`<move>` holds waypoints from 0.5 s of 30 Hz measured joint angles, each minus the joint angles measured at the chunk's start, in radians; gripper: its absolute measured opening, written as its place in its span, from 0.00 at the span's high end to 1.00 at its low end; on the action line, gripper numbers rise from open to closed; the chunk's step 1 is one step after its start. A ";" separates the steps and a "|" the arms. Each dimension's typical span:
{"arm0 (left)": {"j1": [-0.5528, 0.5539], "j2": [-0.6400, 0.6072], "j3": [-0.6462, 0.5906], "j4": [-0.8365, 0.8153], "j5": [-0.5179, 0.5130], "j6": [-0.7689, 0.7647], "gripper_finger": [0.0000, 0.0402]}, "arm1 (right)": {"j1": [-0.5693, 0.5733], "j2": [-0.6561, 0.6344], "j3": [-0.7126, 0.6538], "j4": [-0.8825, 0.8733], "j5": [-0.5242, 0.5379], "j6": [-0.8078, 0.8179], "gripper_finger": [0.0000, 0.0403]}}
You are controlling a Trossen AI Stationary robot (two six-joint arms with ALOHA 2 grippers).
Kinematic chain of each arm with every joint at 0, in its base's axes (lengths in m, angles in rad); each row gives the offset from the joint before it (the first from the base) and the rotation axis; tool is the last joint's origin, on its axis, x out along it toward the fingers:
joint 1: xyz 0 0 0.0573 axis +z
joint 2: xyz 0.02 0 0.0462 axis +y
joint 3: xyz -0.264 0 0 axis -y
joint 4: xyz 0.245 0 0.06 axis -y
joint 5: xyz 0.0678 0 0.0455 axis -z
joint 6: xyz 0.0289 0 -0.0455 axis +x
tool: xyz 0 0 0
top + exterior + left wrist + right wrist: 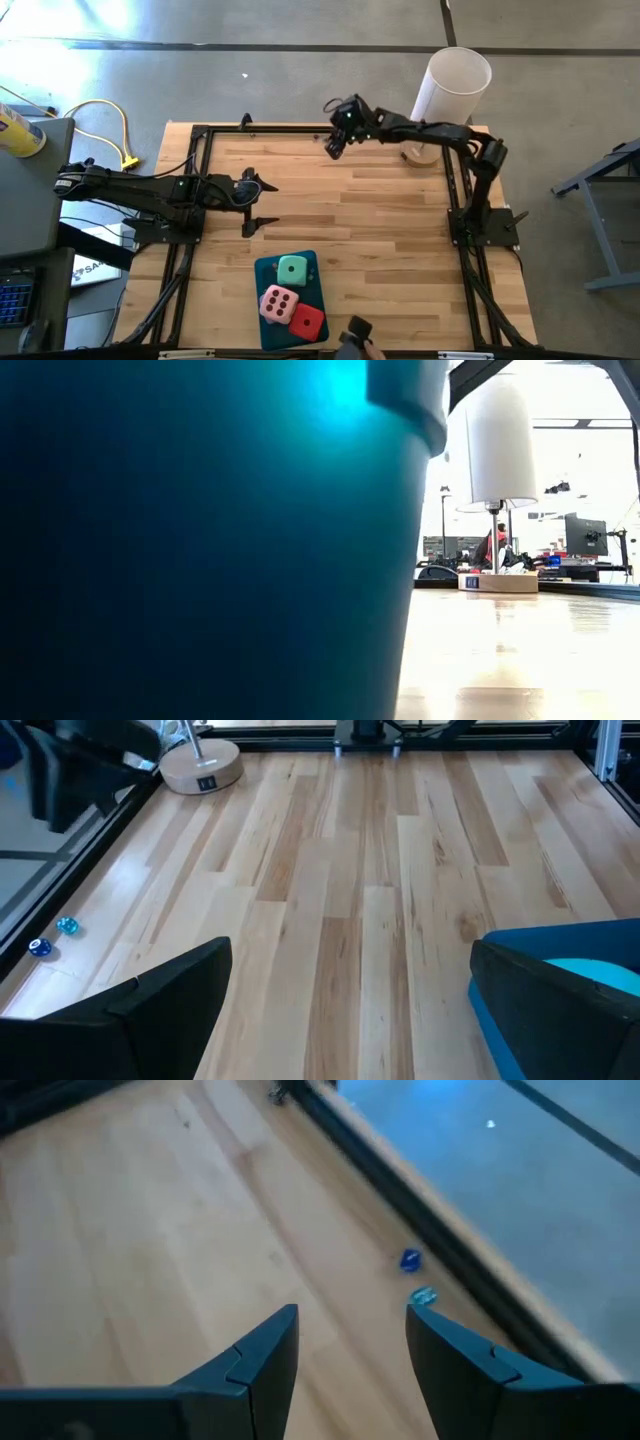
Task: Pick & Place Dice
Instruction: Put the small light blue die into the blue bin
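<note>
Four large soft dice sit on the flat teal tray [268,330] at the near edge: mint green [292,269], pale pink [279,303], red and lilac. The lilac die is only partly in view. Two tiny blue dice [410,1260] [423,1296] lie on the wood by the far frame rail; the left wrist view shows them too [67,926]. My right gripper [333,148] [350,1340] hovers open above the table near them, touching nothing. My left gripper [266,204] [350,1010] waits open at the table's left, with the tray's edge [560,942] beside one finger.
A lamp with a white cylindrical shade [456,82] stands on a round wooden base [420,154] at the far right corner. A black frame rail [300,128] runs round the table. The teal tray [200,540] fills most of the low view. Bare wood lies mid-table [370,220].
</note>
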 joint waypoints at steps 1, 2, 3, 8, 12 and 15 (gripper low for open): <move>0.000 0.000 0.000 0.000 0.000 -0.003 0.00 | -0.010 0.006 0.016 -0.016 -0.015 -0.010 0.56; 0.000 0.000 0.000 0.000 0.000 -0.004 0.00 | -0.020 0.008 0.030 -0.040 -0.023 -0.014 0.56; 0.000 0.000 0.000 0.000 0.000 -0.006 0.00 | -0.029 0.009 0.039 -0.055 -0.034 -0.017 0.56; 0.000 0.000 0.000 0.000 0.000 -0.006 0.00 | -0.030 0.048 0.075 -0.072 -0.049 -0.046 0.56; 0.000 0.000 0.000 0.000 0.000 -0.006 0.00 | -0.019 0.112 0.086 -0.065 -0.046 -0.063 0.56; 0.000 0.000 0.000 0.001 0.000 -0.011 0.00 | -0.024 0.147 0.101 -0.047 -0.032 -0.061 0.56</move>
